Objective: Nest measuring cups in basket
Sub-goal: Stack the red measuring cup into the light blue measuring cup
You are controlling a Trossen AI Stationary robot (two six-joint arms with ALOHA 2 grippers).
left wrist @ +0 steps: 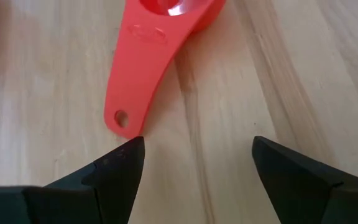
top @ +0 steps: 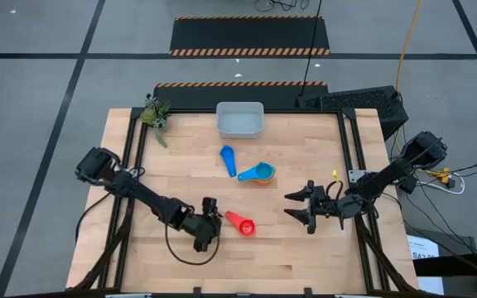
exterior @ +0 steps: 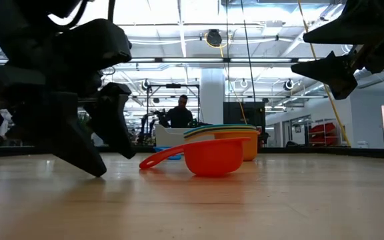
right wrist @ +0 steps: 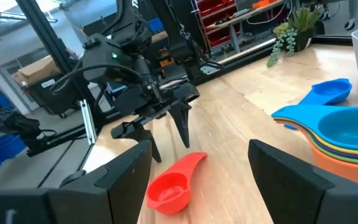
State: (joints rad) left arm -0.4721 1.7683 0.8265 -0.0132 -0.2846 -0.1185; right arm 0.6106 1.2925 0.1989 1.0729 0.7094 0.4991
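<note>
Inspection found the red cup (top: 240,223) lying alone on the table (top: 305,265), toward the near edge, well apart from the basket (top: 239,120) at the far edge. The left gripper (top: 205,235) sat just beside this cup, its fingers (left wrist: 114,171) spread apart and empty. In the left wrist view the cup's handle (left wrist: 135,81) pointed back toward the gripper, its holed tip just ahead of one finger and off to that side of the gap rather than centred in it. The cup's long axis ran roughly in line with the gripper's approach, bowl farthest away. The left arm reached low across the table with the fingertips close to the wood. The right gripper (top: 305,207) hovered above the table on the cup's other side, clearly farther off, its fingers likewise apart and holding nothing. A stack of nested cups (top: 259,173), orange at the bottom with blue on top, lay between the red cup and the basket, with a single blue cup (top: 228,157) just beside it. In the inspector's judgement, the left arm was better placed to take the red cup, and a small sideways correction appeared necessary to bring the handle between the fingers.
</note>
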